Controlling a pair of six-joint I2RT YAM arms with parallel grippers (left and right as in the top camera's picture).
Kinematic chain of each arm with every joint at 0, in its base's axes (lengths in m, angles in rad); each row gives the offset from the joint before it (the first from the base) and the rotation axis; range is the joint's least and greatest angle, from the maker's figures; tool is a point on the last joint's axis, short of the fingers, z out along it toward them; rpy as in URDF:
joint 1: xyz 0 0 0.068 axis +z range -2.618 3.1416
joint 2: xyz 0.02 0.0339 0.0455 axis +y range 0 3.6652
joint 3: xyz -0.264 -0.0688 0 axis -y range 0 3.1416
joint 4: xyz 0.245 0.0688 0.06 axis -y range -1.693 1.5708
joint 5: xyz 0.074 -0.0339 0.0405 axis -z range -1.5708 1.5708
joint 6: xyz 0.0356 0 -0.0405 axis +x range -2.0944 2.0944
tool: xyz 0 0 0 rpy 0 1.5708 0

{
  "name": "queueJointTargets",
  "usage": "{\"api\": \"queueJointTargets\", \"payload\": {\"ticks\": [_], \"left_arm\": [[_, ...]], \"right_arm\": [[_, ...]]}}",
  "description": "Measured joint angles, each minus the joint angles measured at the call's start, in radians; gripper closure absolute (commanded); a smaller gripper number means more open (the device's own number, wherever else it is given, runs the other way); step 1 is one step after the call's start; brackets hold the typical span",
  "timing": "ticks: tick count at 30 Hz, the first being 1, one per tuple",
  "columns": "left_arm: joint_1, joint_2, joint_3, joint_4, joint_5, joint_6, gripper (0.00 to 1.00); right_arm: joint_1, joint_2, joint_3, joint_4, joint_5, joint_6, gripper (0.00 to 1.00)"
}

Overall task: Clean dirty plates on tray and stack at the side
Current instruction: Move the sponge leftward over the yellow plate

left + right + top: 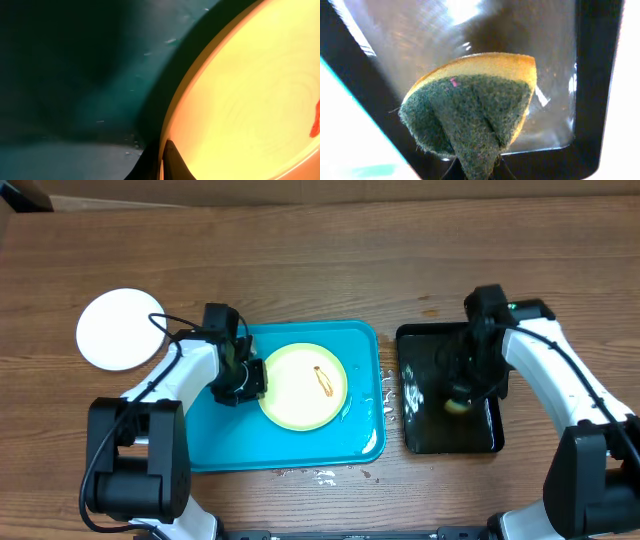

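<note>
Barely visible, left jaws nip the plate [250, 90]; right jaws, the sponge [470, 110].

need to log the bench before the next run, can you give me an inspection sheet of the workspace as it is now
surface: wooden table, water drops spilled beside the blue tray
job's things: yellow-green plate lies in the blue tray with a brown smear on it; white plate on the table at left, looks clean
clutter: black tray at right
grippers: left gripper shut on the yellow-green plate's left rim; right gripper shut on a sponge over the black tray
cables: black cable loops off the left arm near the white plate's edge
surroundings: nothing seen
</note>
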Motion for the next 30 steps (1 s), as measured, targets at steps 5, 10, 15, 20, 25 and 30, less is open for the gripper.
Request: {"api": "queueJointTargets", "payload": {"ticks": [5, 10, 15, 20, 25, 30], "left_arm": [[-0.048, 0.0, -0.001, 0.016, 0.001, -0.001, 0.95], [-0.087, 0.0, -0.002, 0.049, 0.0, -0.008, 0.95], [-0.097, 0.0, -0.002, 0.06, 0.0, -0.024, 0.95], [-0.097, 0.0, -0.002, 0.06, 0.0, -0.027, 0.95], [-0.097, 0.0, -0.002, 0.061, 0.0, -0.03, 0.92], [-0.097, 0.003, -0.003, 0.062, 0.0, -0.031, 0.91]], "right_arm": [[0.006, 0.0, 0.129, -0.035, -0.083, -0.035, 0.96], [0.081, 0.001, 0.16, 0.037, -0.174, -0.074, 0.96], [0.254, 0.002, 0.16, 0.175, -0.196, -0.09, 0.96], [0.455, 0.012, 0.161, 0.301, -0.1, -0.101, 0.96], [0.6, 0.072, 0.158, 0.373, 0.076, -0.104, 0.96], [0.656, 0.153, 0.138, 0.403, 0.213, -0.104, 0.96]]}}
